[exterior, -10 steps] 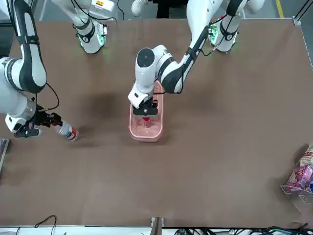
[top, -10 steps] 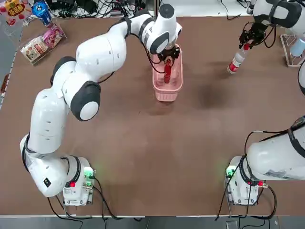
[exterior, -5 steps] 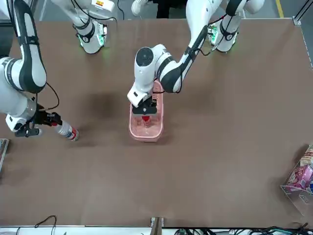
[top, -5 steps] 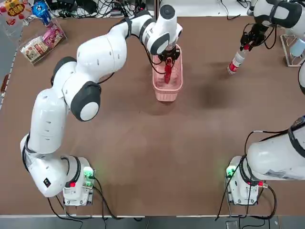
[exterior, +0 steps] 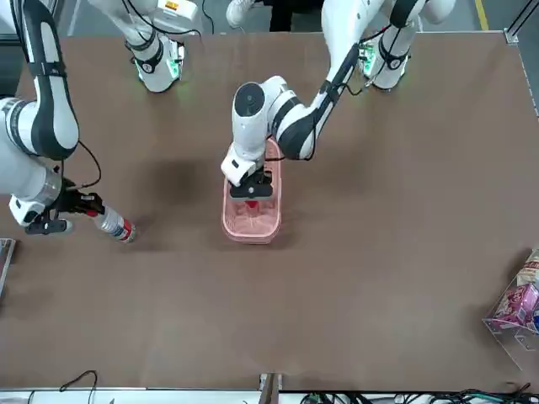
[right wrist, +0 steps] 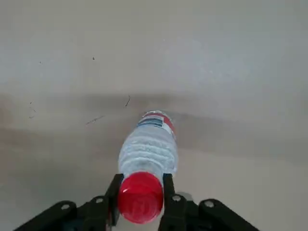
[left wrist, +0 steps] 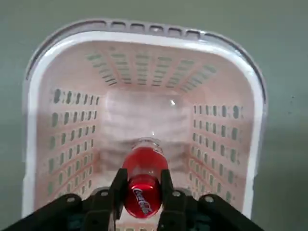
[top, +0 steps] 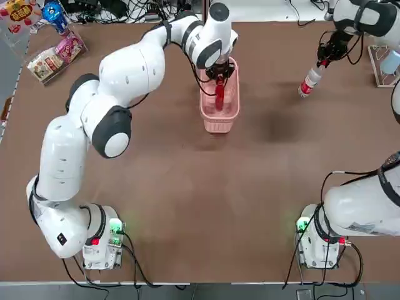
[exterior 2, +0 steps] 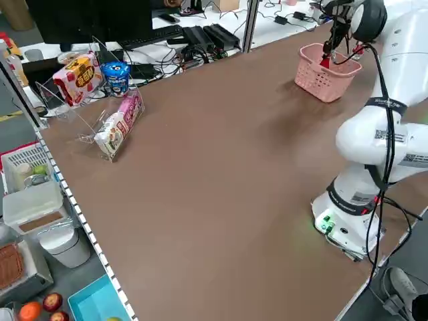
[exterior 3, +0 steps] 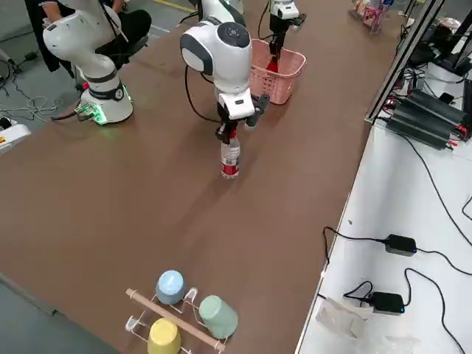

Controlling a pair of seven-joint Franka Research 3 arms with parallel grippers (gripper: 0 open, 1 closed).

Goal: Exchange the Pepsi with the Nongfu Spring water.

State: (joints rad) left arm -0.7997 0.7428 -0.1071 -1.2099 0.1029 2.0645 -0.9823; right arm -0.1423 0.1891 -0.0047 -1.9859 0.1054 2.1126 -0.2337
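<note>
The Pepsi (left wrist: 143,179) was seen standing upright inside the pink basket (top: 219,119) near the far middle of the counter (top: 200,200), and the left gripper (left wrist: 142,196) was clamped on its cap end, one finger pressed to each side of the red top. The Nongfu Spring water (right wrist: 148,154) was found well apart from the basket, held in the air above the bare counter toward the robot's right far corner, and the right gripper (right wrist: 140,197) was likewise closed on its red cap, as shown in the right wrist view. The Pepsi appeared to rest on its base, but the water was judged to have been lifted already. The step in hand was taken to be the double grasp that opens the exchange: each bottle secured from above before being carried to the other's place. The next move was judged to call for a straight upward lift of the Pepsi until its base cleared the basket rim, since a sideways pull could catch the wall and drag or tip the basket. The water, gripped only at the cap, was expected to swing slightly when carried. A crossing of the two arms over the middle of the counter would need to be staggered to avoid contact.
</note>
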